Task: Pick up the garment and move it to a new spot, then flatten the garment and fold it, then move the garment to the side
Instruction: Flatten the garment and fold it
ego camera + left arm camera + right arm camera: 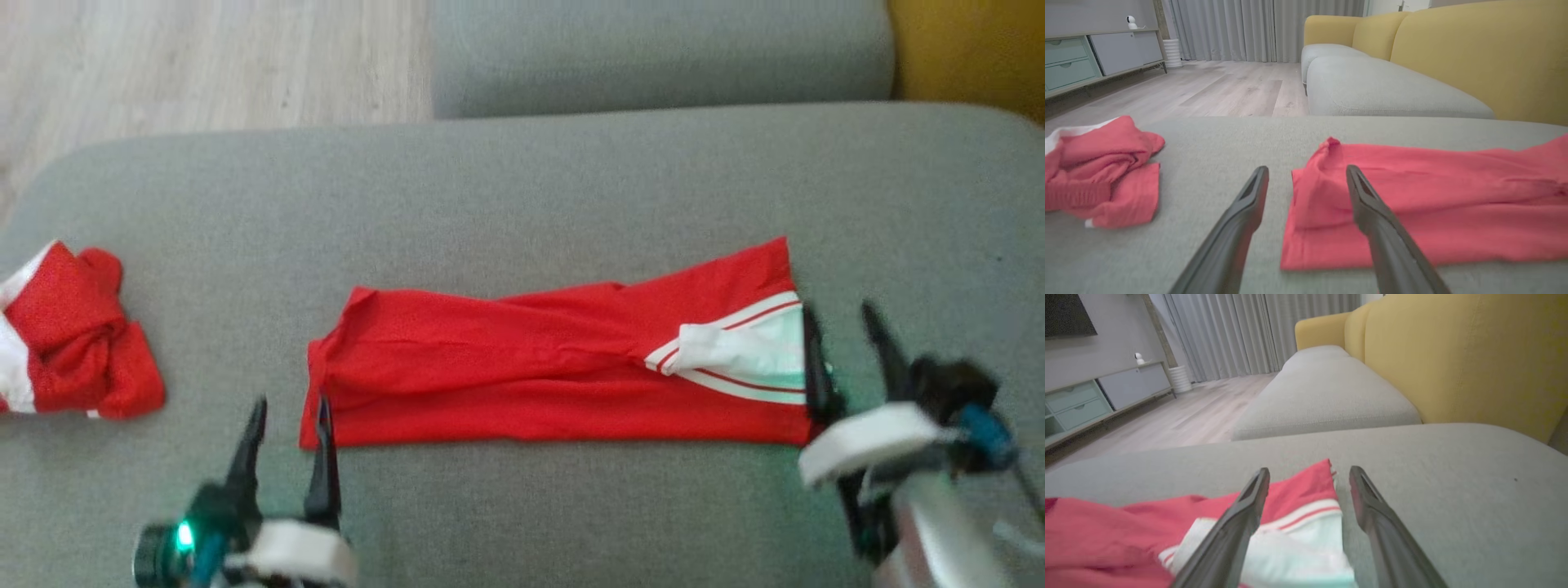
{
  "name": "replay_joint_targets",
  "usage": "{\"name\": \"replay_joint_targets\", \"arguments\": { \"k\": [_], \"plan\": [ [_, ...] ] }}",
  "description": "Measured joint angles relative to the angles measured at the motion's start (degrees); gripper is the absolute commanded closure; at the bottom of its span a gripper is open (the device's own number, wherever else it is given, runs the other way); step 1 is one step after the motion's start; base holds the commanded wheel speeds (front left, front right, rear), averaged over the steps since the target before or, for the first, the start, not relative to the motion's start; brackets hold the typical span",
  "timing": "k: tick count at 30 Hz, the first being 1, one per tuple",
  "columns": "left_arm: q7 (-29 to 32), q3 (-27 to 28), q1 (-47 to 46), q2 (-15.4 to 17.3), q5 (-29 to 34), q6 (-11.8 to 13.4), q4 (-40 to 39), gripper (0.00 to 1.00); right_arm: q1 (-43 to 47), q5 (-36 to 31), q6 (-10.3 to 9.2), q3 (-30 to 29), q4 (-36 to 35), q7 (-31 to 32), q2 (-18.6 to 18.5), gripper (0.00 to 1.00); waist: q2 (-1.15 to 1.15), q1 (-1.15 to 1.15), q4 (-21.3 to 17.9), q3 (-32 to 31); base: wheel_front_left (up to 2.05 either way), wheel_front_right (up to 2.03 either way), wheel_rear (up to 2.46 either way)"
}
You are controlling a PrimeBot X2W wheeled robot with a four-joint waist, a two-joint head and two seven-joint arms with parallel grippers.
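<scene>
Fingers spread, our left gripper (291,408) and right gripper (839,314) flank the garment (531,376); we should pinch both ends evenly.

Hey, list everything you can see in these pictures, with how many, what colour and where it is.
long garment: one, red with a white striped panel, lying flat mid-cushion
crumpled garment: one, red and white, at the cushion's left edge
seat cushion: one, grey, under both garments
far cushion: one, grey, beyond the seat cushion
backrest: one, yellow, behind the cushions
floor: pale wood, beyond the seat
cabinet: one, grey and pale green, against the wall
curtains: grey, far wall
left tool: one, dark fingers, open, at the long garment's left end
right tool: one, dark fingers, open, at its white-panelled right end
</scene>
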Motion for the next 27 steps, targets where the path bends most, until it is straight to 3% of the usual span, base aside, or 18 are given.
{"name": "replay_joint_targets", "arguments": {
  "k": [6, 15, 27],
  "plan": [
    [0.0, 0.3, 6.3, -0.7, 1.9, -0.6, -0.8, 0.0, 7.2, -3.0, 0.0, -0.7, 1.8, 0.0, 2.4, 0.0, 0.0, -0.01, 0.1, -2.9, 0.0, 0.0, 0.0],
    [0.0, 0.2, 6.9, -1.6, 2.8, -2.1, -0.9, 0.0, 7.0, -3.4, 0.0, -1.2, 4.6, 0.0, 3.2, 0.0, 0.0, 0.0, 0.2, -2.1, 0.0, 0.0, 0.0],
    [0.0, -2.2, 2.8, -1.9, 3.1, -2.9, -0.5, 0.0, -8.3, -4.7, 0.0, -6.8, 16.0, 3.7, 3.1, 0.0, 0.0, 0.02, 2.0, 4.6, 0.0, 0.0, 0.0]
  ]
}}
